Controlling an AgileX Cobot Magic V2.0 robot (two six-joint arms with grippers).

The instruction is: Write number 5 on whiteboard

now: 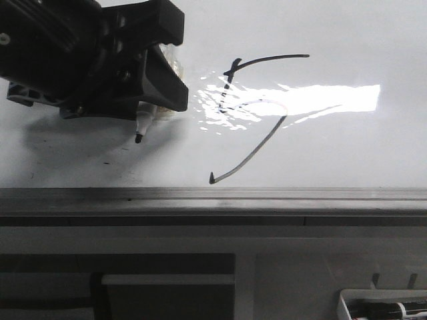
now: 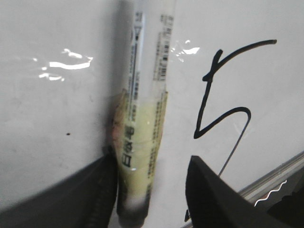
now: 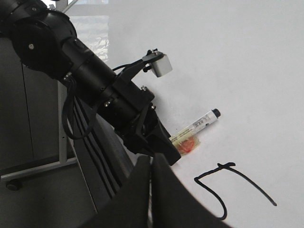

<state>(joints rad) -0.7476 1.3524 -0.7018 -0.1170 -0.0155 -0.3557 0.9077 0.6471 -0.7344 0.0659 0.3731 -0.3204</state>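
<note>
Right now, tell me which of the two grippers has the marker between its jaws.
The left gripper: the marker sits between its open jaws, beside the number 5 on the whiteboard. The right gripper is shut on nothing.

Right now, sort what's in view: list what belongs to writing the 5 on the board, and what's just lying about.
Belongs to the job:
- the whiteboard
- the number 5, already drawn
- the marker, between the open jaws of the left pincer

Just lying about:
- the white tray below the board, at the right, holding pens
- small dark specks on the board
</note>
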